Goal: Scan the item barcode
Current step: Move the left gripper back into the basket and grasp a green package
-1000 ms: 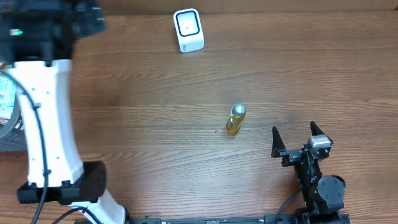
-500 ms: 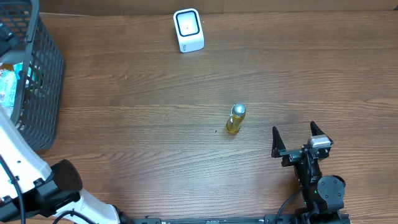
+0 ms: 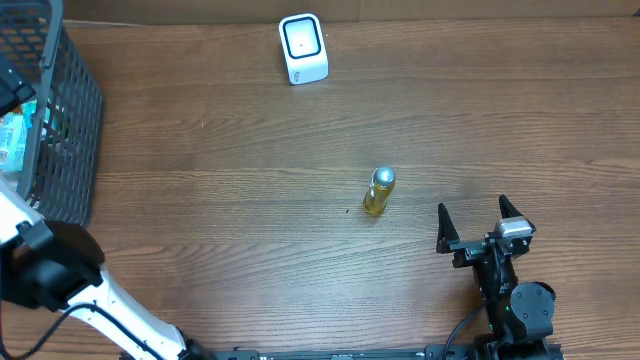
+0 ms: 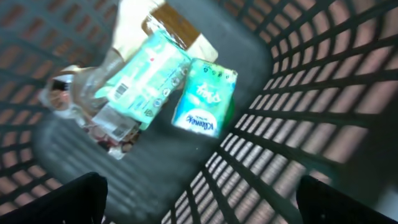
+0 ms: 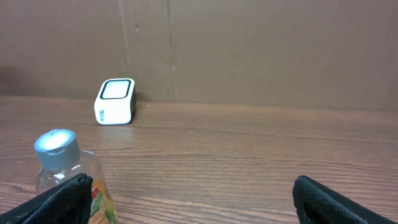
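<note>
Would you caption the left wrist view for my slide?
Open left end effector hovering over a basket holding a Kleenex pack.

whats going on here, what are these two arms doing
Nothing is held yet. The left arm hangs over the basket at the left edge of the table, its left fingers open above a tissue pack and other packets. The right fingers, also open, sit near the front edge, apart from a small yellow bottle standing upright. The white scanner is at the far edge with nothing in front of it.
</note>
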Robot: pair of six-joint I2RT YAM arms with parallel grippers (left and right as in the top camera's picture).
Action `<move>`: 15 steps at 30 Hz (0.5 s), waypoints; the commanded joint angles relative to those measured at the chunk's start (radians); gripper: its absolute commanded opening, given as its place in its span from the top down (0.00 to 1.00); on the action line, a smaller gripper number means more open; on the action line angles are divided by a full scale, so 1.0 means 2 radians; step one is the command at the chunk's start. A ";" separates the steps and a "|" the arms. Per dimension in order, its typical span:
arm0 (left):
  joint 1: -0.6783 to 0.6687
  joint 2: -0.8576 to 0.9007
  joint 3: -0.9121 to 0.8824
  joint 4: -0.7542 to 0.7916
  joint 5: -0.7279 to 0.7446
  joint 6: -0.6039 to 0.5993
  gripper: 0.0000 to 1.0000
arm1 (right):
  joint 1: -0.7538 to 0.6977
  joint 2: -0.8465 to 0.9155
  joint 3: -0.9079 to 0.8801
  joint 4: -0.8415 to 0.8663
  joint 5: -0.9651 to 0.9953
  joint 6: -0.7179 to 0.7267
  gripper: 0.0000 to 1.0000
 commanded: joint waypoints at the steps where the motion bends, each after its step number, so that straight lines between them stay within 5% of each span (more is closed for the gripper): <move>1: 0.006 0.026 0.006 0.004 0.043 0.037 0.00 | -0.001 -0.004 -0.005 0.003 -0.001 -0.001 0.00; 15: 0.004 0.124 0.006 0.028 0.055 0.062 0.00 | -0.001 -0.004 -0.005 0.003 -0.001 -0.001 0.00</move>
